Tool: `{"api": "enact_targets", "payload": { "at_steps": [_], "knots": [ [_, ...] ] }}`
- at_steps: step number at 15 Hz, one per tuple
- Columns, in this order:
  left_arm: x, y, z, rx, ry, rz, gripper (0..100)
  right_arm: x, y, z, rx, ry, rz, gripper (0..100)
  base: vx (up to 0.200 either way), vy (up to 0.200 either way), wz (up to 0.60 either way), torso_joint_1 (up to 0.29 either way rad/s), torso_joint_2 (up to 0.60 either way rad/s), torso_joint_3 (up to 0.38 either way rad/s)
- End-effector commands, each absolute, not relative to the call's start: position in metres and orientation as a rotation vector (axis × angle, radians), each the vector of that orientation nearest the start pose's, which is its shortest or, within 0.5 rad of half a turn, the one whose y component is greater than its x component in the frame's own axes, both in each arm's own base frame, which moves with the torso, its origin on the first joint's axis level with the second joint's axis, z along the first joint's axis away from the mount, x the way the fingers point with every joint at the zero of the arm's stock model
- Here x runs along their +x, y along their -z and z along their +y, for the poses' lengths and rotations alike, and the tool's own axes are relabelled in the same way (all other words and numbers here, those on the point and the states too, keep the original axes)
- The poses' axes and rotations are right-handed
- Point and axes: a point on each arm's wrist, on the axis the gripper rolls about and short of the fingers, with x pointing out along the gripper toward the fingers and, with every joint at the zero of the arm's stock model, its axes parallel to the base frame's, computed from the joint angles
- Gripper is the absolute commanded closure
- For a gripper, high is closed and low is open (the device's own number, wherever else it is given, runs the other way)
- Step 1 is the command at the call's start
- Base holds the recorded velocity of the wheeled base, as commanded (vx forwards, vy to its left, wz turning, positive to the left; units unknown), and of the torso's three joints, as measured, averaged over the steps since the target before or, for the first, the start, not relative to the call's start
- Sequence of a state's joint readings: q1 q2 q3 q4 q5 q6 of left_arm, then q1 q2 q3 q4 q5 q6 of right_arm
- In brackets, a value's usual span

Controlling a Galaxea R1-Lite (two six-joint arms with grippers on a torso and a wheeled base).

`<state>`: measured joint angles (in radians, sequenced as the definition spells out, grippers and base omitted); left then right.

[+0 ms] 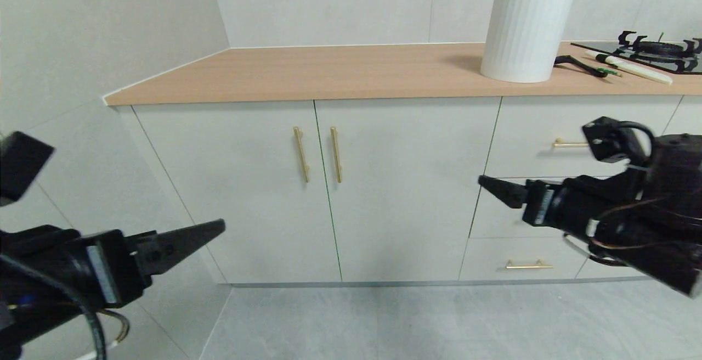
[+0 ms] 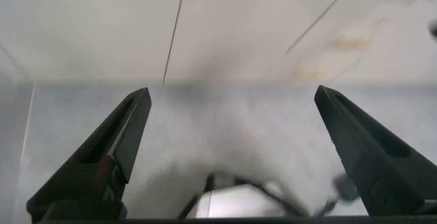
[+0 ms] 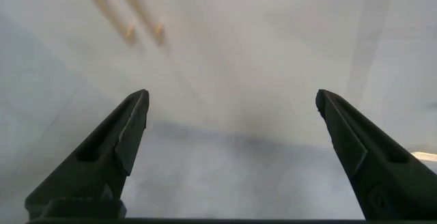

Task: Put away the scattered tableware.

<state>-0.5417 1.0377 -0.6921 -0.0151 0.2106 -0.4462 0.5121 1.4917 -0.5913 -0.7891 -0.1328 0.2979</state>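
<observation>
— How does the left gripper (image 1: 216, 227) sit?
— Low on the left, in front of the smooth grey wall tiles. Its black wedge-shaped fingers taper to points, and the wrist view shows them spread wide with nothing between them.
— And the cabinet?
— Matte pale doors (image 1: 247, 184) meet at a thin seam, with two slim brass bar handles (image 1: 301, 154) upright on either side of it. Above them runs the counter (image 1: 329, 72), a wood-grain slab with a square edge.
— Where is the tableware?
— At the counter's right end. A tall white ribbed cylinder (image 1: 527, 25) stands there. Just beside it lie a black utensil (image 1: 581, 66) and a long white-handled utensil (image 1: 636, 68), which reaches the edge of the glossy black hob (image 1: 658, 50).
— The right gripper (image 1: 488, 184)?
— It hangs in front of the drawers (image 1: 526, 129), well below the counter. Its wrist view shows the same pointed black fingers parted wide and holding nothing.
</observation>
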Motion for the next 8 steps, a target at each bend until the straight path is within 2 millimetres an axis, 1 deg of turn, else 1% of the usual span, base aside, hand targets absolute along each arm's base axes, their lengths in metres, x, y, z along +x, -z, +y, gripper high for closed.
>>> {"api": "enact_targets", "payload": {
  "at_steps": [1, 2, 4, 5, 6, 8],
  "knots": [
    [0.077, -0.25, -0.036, -0.362, 0.243, 0.211, 0, 0.144, -0.213, 0.066, 0.218, -0.273, -0.007, 0, 0.0, 0.0, 0.0, 0.0, 0.0, 0.0],
    [0.059, -0.242, -0.023, -0.316, 0.218, 0.154, 0, 0.122, -0.213, 0.05, 0.194, -0.237, -0.064, 0, 0.0, 0.0, 0.0, 0.0, 0.0, 0.0],
    [0.03, -0.228, -0.007, -0.235, 0.157, 0.058, 0, 0.093, -0.212, 0.026, 0.146, -0.135, -0.151, 0, 0.0, 0.0, 0.0, 0.0, 0.0, 0.0],
    [0.012, -0.222, 0.001, -0.212, 0.128, -0.001, 0, 0.072, -0.209, 0.014, 0.107, -0.069, -0.179, 0, 0.0, 0.0, 0.0, 0.0, 0.0, 0.0],
    [-0.003, -0.217, 0.006, -0.191, 0.082, -0.038, 0, 0.049, -0.204, 0.007, 0.075, -0.032, -0.195, 0, 0.0, 0.0, 0.0, 0.0, 0.0, 0.0],
    [-0.031, -0.208, 0.011, -0.131, 0.01, -0.109, 0, -0.002, -0.191, -0.005, -0.008, -0.011, -0.197, 0, 0.0, 0.0, 0.0, 0.0, 0.0, 0.0]
  ]
}}
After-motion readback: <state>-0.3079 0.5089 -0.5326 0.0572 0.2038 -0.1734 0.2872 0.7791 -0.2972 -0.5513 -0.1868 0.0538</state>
